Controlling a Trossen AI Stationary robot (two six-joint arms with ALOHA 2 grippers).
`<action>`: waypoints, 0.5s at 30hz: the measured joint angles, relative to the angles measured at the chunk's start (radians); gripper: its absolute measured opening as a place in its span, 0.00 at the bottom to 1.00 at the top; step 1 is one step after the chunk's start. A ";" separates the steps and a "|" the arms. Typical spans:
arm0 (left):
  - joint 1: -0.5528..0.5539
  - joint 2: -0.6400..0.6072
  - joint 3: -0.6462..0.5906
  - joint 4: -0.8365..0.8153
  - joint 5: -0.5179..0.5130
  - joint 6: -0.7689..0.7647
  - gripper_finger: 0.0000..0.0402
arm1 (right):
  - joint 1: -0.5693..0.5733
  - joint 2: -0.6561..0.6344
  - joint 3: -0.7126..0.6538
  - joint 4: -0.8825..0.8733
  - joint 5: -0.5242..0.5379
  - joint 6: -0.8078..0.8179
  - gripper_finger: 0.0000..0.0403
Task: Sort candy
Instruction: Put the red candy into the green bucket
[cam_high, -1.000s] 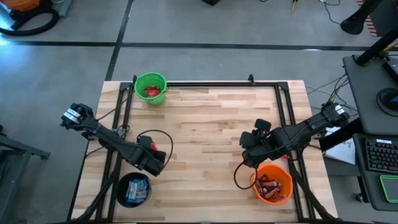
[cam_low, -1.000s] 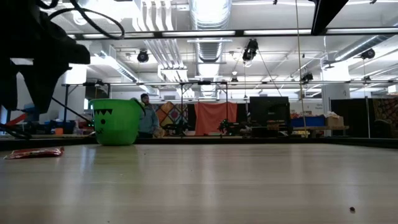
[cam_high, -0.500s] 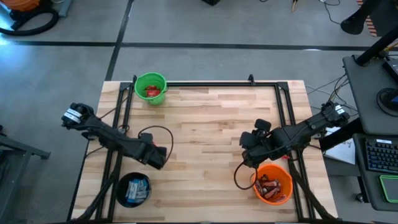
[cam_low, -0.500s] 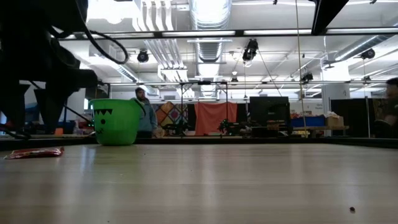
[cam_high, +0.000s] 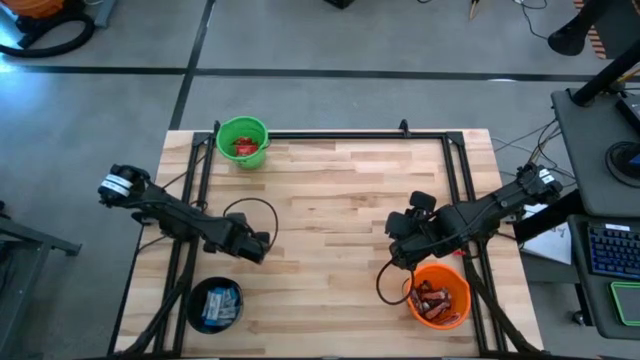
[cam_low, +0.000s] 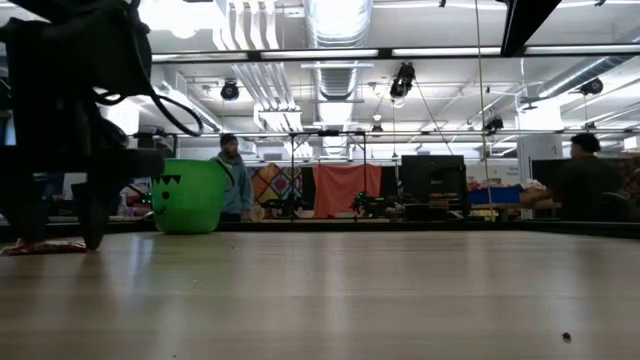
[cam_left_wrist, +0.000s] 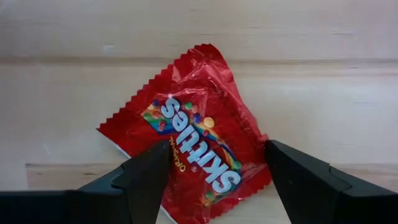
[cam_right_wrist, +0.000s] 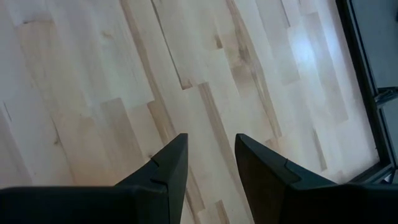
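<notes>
A red candy packet (cam_left_wrist: 196, 149) lies flat on the wooden table. My left gripper (cam_left_wrist: 216, 149) is open and down at the table near its left side (cam_high: 250, 243), one finger on each side of the packet, apart from it. In the low view its fingers (cam_low: 92, 215) reach the table top and a sliver of the packet (cam_low: 50, 246) shows between them. My right gripper (cam_right_wrist: 211, 155) is open and empty above bare wood, beside the orange bucket (cam_high: 438, 295).
A green bucket (cam_high: 243, 142) with red packets stands at the far left corner. A black bucket (cam_high: 215, 303) with blue-and-white packets stands at the near left. The orange bucket holds brown bars. A dark frame (cam_high: 330, 134) runs along the table's edges. People show in the room behind.
My left gripper has moved toward the table's far edge and gone down, so that its open fingers now stand at the table on either side of the red packet. The packet has stayed where it was.
</notes>
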 joint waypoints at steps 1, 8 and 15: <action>0.000 -0.001 -0.015 0.011 0.005 -0.008 0.63 | 0.000 0.000 0.000 0.000 0.000 0.000 0.31; 0.004 -0.004 -0.043 0.032 0.023 -0.055 0.62 | 0.000 0.000 0.000 -0.001 0.000 0.000 0.31; 0.014 -0.003 -0.043 0.027 0.037 -0.073 0.47 | 0.000 0.000 0.000 -0.001 0.001 -0.005 0.31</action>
